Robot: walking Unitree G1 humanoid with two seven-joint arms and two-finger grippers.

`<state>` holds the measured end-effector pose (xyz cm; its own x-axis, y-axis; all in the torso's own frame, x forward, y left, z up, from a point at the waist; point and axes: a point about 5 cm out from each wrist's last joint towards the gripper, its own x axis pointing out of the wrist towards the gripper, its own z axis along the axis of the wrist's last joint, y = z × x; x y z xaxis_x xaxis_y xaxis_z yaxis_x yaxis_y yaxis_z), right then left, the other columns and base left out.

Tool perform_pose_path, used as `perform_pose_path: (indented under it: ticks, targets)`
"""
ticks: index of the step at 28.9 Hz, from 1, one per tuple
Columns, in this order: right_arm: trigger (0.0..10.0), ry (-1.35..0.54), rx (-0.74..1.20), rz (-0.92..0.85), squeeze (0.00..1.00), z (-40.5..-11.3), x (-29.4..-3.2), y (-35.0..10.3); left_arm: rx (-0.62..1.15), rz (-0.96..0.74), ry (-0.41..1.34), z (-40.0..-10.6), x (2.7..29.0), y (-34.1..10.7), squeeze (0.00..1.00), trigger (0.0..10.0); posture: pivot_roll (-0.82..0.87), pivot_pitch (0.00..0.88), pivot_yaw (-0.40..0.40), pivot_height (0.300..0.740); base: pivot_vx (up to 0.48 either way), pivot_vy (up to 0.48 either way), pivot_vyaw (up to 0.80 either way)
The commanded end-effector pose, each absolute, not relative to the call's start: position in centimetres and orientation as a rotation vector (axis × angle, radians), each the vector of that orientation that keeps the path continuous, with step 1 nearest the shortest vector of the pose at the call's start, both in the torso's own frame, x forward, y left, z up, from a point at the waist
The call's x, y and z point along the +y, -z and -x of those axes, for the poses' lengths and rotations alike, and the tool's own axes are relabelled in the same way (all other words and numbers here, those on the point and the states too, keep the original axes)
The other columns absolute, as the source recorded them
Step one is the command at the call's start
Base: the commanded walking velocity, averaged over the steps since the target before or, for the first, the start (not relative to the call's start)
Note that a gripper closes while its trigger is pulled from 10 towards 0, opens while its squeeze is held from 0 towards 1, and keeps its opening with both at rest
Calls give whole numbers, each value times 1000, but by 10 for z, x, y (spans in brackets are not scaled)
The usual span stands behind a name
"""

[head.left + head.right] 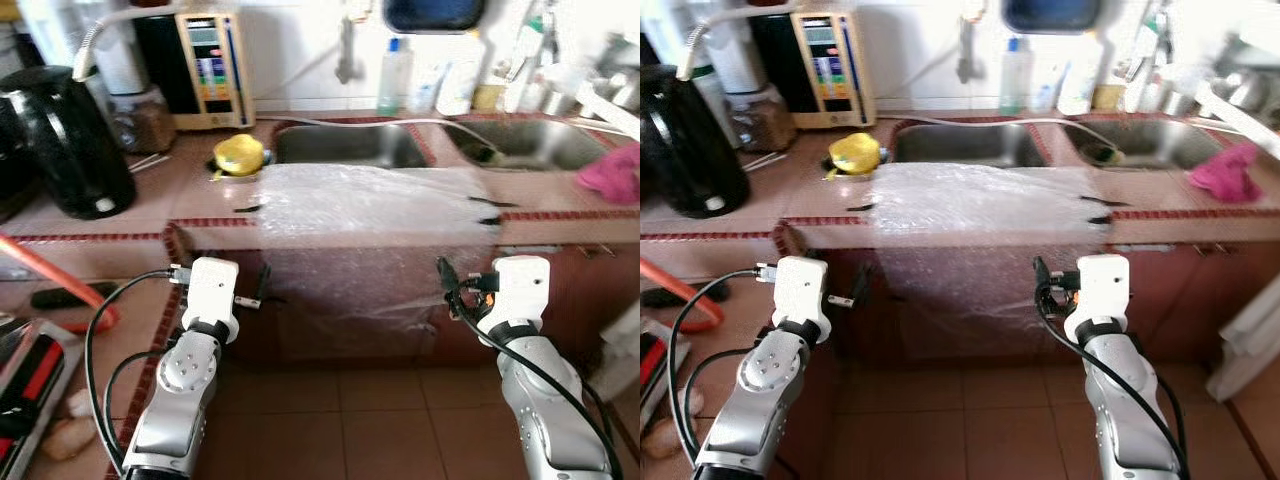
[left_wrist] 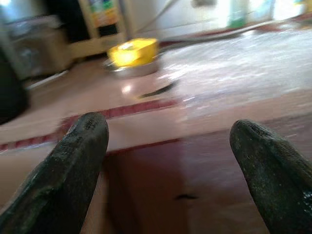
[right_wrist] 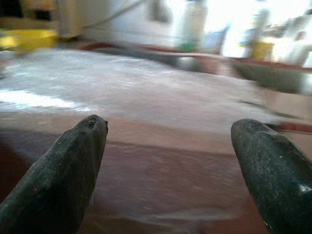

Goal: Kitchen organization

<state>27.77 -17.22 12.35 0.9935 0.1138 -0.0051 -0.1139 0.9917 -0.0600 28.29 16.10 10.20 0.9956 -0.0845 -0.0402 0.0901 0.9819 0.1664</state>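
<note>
a sheet of clear bubble wrap (image 1: 370, 205) lies in the middle of the frame on the pink tiled counter (image 1: 200, 195), in front of the double sink (image 1: 350, 143), and its lower part hangs down over the front of the cabinet. the left gripper (image 2: 168, 165) is at lower left and the right gripper (image 3: 168, 165) at lower right, both below the counter edge with fingers wide apart and holding nothing. a yellow lid (image 1: 239, 152) sits just beside the upper left corner of the sheet, a black kettle (image 1: 65, 140) stands at far left, and a pink cloth (image 1: 612, 172) lies at far right.
</note>
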Motion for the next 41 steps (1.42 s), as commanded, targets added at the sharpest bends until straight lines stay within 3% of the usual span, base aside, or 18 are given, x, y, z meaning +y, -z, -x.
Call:
perform_pose_path:
  ticks: [1,15,41]
  targets:
    - [10000,-94,-8,78,0,-279,-179,-127,20,-168,108,-285,155,-105,0,10000,-5,0,12,740,307,0,0]
    - [10000,-88,-5,85,0,-280,-180,-126,13,-166,99,-287,155,-107,0,10000,-6,0,13,740,66,-34,0]
    - [10000,-103,-8,93,0,-281,-177,-129,29,-148,92,-288,155,-105,0,10000,-12,0,11,740,0,-411,0]
